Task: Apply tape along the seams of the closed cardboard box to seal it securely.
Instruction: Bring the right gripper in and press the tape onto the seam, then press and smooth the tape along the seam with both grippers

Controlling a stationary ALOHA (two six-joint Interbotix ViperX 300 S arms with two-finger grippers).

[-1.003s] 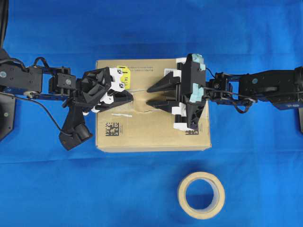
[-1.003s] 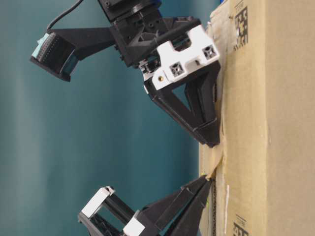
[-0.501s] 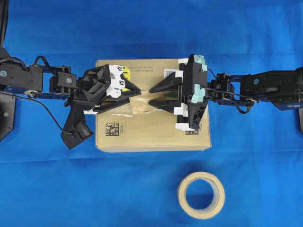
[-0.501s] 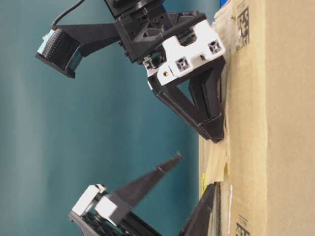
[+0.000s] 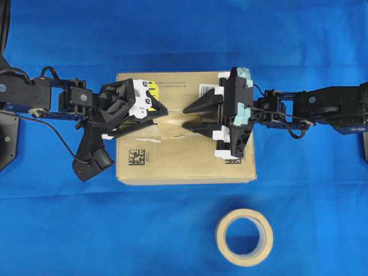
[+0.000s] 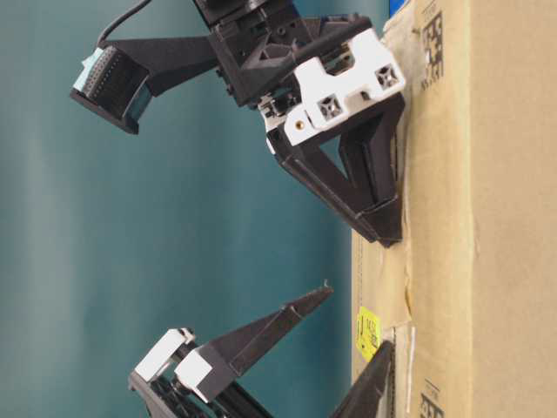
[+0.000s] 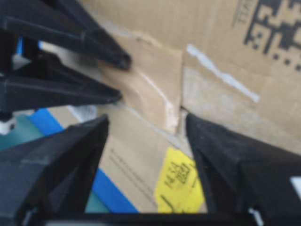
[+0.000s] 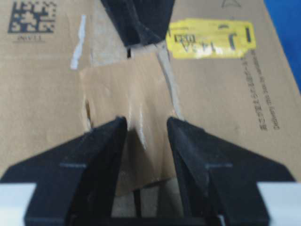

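The cardboard box [image 5: 190, 161] lies between my arms. The tape [image 5: 172, 125], a tan square piece, lies flat over the seams [image 8: 138, 197] at the box's middle; it also shows in the left wrist view [image 7: 150, 87], the right wrist view [image 8: 127, 94] and the table-level view [image 6: 389, 270]. My left gripper [image 5: 161, 117] is open and empty just left of the tape, above the yellow sticker [image 7: 181, 181]. My right gripper [image 5: 184, 118] is open, with its fingertips [image 8: 110, 136] resting on the tape's right part.
The beige tape roll [image 5: 244, 237] lies on the blue cloth in front of the box. A white barcode label [image 5: 207, 87] and black square codes [image 5: 135, 157] mark the box top. Pale torn old tape [image 8: 77, 42] edges the seam.
My left gripper opened and let go of the tape. The tape now lies flat on the box. My right gripper edged slightly right.
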